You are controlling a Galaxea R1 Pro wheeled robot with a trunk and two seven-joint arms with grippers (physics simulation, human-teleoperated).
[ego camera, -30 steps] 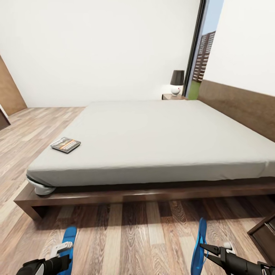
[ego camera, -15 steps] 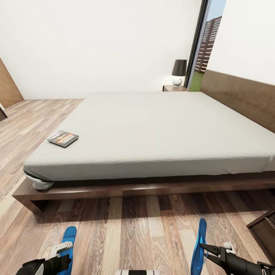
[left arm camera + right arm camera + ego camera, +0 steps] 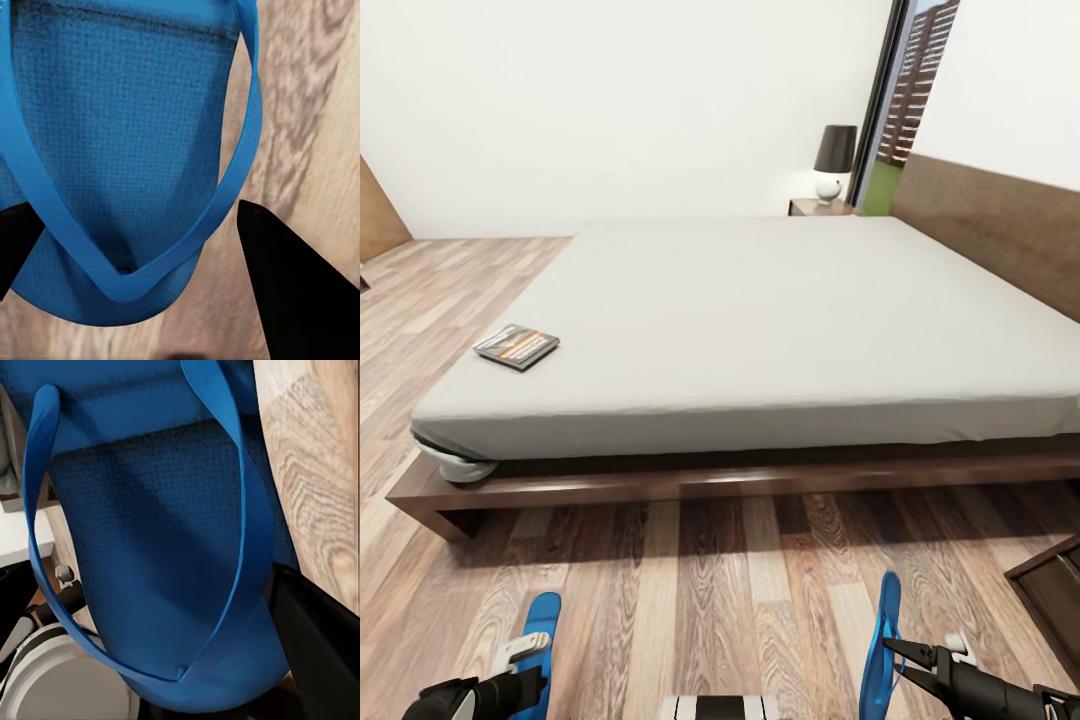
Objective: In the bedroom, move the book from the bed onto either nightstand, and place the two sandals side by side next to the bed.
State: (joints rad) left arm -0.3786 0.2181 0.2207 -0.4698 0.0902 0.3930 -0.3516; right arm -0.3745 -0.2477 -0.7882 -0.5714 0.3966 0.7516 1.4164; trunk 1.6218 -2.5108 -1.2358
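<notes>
Stretching across most of the head view, the bed (image 3: 760, 320) stood with its grey mattress on a dark wood frame and its headboard (image 3: 990, 225) along the right wall. The plank floor (image 3: 690, 590) ran bare before it. At the far corner stood a nightstand (image 3: 822, 207) bearing a dark-shaded lamp (image 3: 833, 160), and the corner of a second nightstand (image 3: 1055, 590) showed at the right edge. The book (image 3: 516, 346) lay flat on the mattress near its front left corner. Low in the view, the left claw (image 3: 520, 655) was clenched on the left sandal (image 3: 540, 625), its black fingers (image 3: 289, 289) flanking the thong strap. The right claw (image 3: 905, 665) grasped the right sandal (image 3: 882, 645), which stood on edge, well apart from the other.
</notes>
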